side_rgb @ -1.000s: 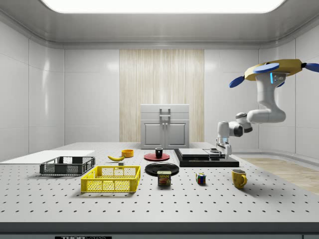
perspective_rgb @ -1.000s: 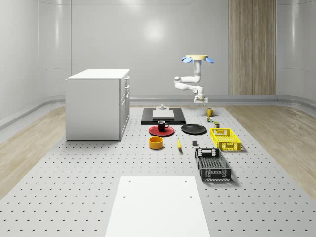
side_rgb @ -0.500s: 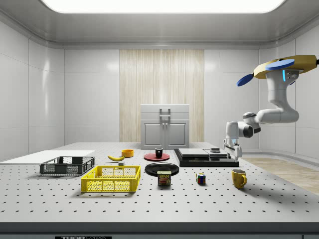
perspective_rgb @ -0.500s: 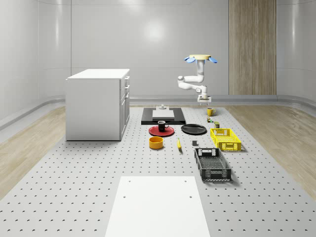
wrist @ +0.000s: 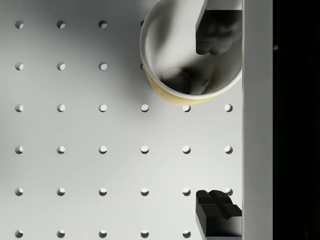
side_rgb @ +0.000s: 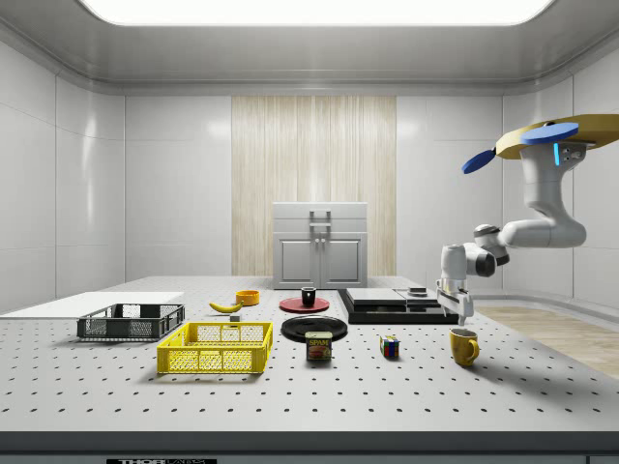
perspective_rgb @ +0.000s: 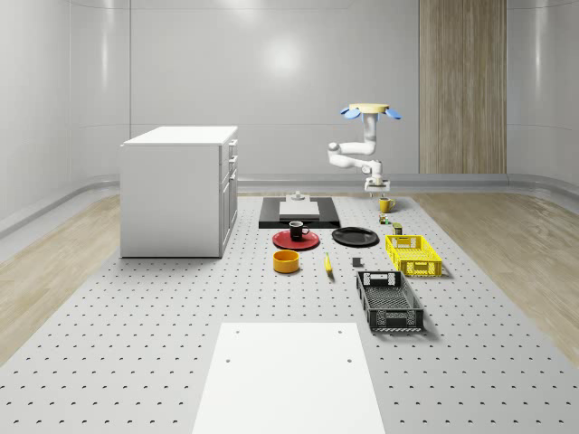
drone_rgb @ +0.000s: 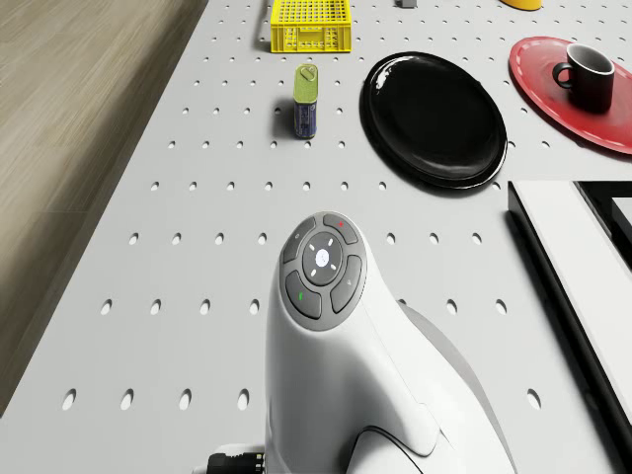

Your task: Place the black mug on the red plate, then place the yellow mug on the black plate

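Observation:
The black mug [perspective_rgb: 298, 230] stands upright on the red plate [perspective_rgb: 296, 240]; both also appear in the drone view, mug [drone_rgb: 589, 74] on plate [drone_rgb: 553, 89]. The black plate [perspective_rgb: 355, 237] [drone_rgb: 434, 118] beside it is bare. The yellow mug [perspective_rgb: 386, 205] [side_rgb: 463, 346] stands on the table near the far right. The drone [perspective_rgb: 369, 110] hovers above that area, arm bent down. My gripper [side_rgb: 464, 314] hangs just above the yellow mug. In the wrist view my gripper [wrist: 217, 122] is open, one finger [wrist: 215, 30] over the mouth of the yellow mug [wrist: 172, 75].
A black slab [perspective_rgb: 298, 211] with a white board lies left of the yellow mug. A can [side_rgb: 318, 346] and a coloured cube [side_rgb: 389, 346] sit nearby. A yellow crate [perspective_rgb: 412, 254], black crate [perspective_rgb: 389, 301], orange bowl [perspective_rgb: 286, 261], banana [perspective_rgb: 327, 263] and white cabinet [perspective_rgb: 179, 190] stand further off.
The drone and arm have shifted toward the whole-scene view's right, and the gripper has come down to just over the yellow mug. The mugs and plates have not moved.

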